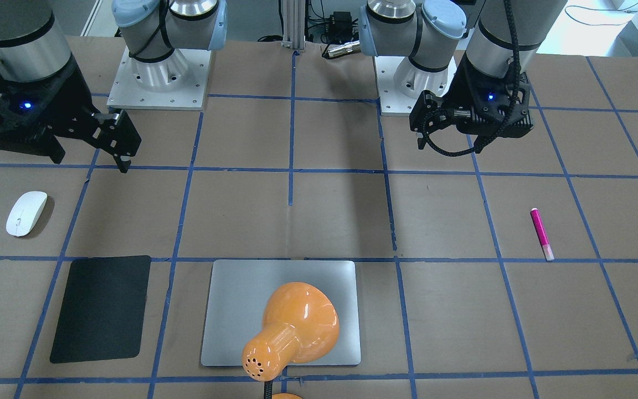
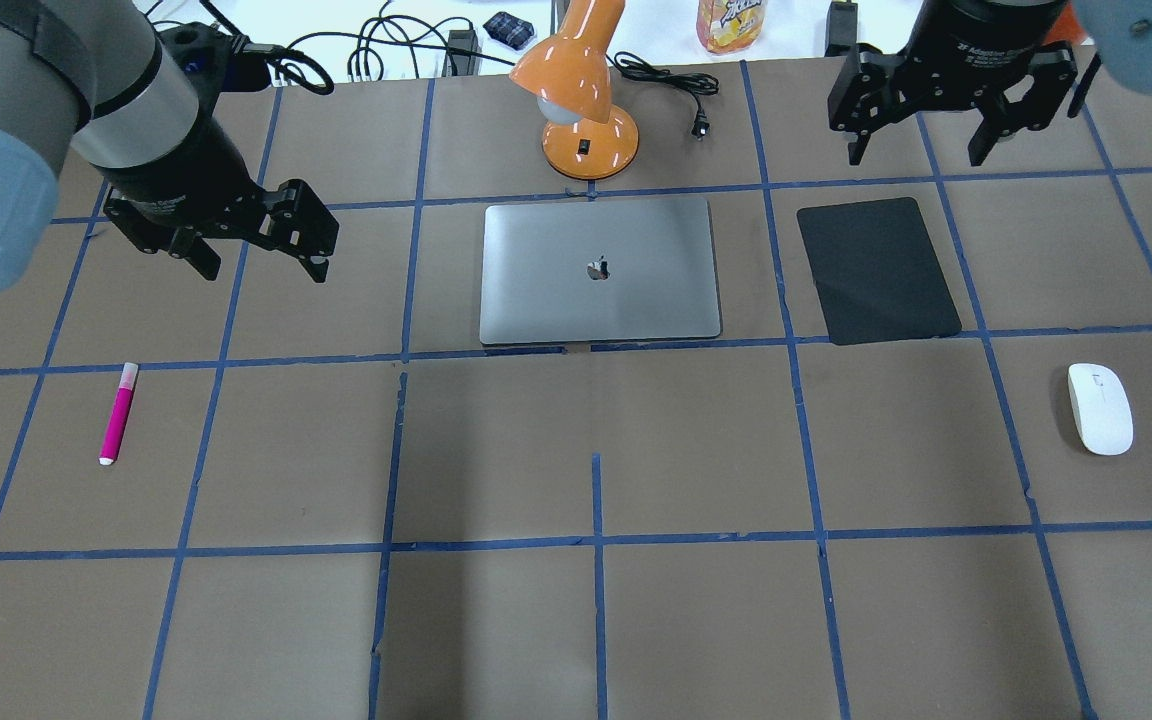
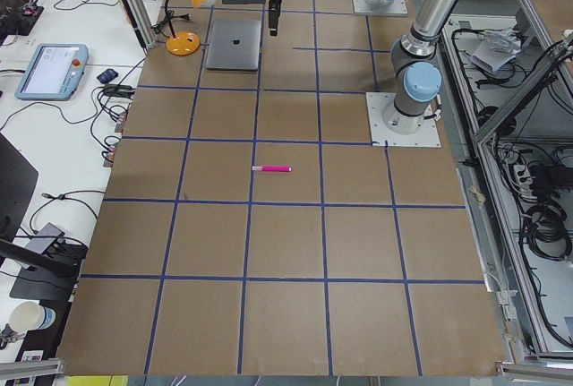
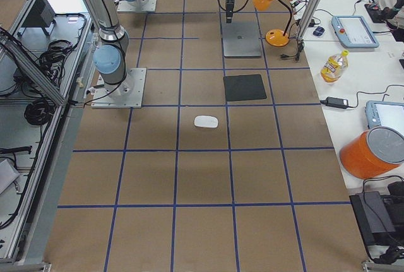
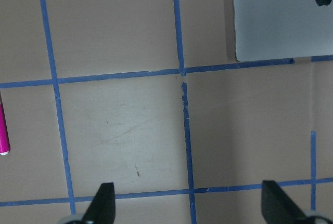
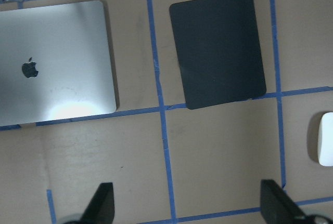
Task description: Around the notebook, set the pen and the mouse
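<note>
Overhead: slim bright-pink pen w/ pale end lies flat, well left of the flat silver-grey metal notebook. Smooth white oval mouse sits well right, past a black rounded mat. Left gripper & right gripper hang wide open, both empty. Left wrist: pen at view's left edge, nothing btwn jaws. Right wrist: mouse at right edge. Pen prob. light, stiff, may roll, so pinch mid-barrel. Mouse prob. slick, domed, so clamp its long sides low.
</note>
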Motion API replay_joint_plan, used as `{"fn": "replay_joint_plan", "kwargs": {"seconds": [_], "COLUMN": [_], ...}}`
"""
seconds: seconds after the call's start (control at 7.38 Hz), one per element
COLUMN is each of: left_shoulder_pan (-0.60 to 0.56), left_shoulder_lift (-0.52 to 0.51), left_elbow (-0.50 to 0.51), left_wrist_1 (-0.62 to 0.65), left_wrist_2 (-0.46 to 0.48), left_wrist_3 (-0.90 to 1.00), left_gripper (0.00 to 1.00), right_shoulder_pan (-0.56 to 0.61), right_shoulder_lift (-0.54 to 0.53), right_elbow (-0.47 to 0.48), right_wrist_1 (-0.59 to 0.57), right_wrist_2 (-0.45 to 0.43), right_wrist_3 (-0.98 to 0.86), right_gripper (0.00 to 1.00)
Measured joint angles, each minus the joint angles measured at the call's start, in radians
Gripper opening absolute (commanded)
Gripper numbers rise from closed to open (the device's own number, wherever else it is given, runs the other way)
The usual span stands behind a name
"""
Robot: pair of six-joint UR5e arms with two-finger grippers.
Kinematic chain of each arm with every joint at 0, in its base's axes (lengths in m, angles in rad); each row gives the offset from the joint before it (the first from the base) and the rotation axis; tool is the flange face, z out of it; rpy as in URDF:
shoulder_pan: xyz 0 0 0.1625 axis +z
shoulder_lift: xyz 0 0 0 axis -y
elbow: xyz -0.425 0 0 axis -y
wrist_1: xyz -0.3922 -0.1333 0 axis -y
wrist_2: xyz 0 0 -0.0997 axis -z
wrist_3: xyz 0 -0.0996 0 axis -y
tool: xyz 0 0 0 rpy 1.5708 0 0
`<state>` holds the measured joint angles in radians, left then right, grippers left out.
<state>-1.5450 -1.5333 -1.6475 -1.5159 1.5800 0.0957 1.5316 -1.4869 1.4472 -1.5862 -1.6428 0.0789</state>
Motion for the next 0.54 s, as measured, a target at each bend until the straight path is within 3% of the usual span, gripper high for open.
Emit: {"fn": "replay_joint_plan", "kwargs": {"seconds": [0.54], "left_shoulder_pan": [0.003], "left_shoulder_lift": [-0.003], "left_elbow": [-0.01], "left_wrist_1": [0.003], "left_wrist_2": [0.002], "left_wrist_3": [0.005], "left_gripper": [1.0], "right_shoulder_pan": [-0.149], "right_shoulder_lift": [-0.012], "right_elbow": [0.007], "right_wrist_1": [0.052], "right_wrist_2": [-0.025], "right_wrist_3": [-0.109], "right_gripper": [1.0]}}
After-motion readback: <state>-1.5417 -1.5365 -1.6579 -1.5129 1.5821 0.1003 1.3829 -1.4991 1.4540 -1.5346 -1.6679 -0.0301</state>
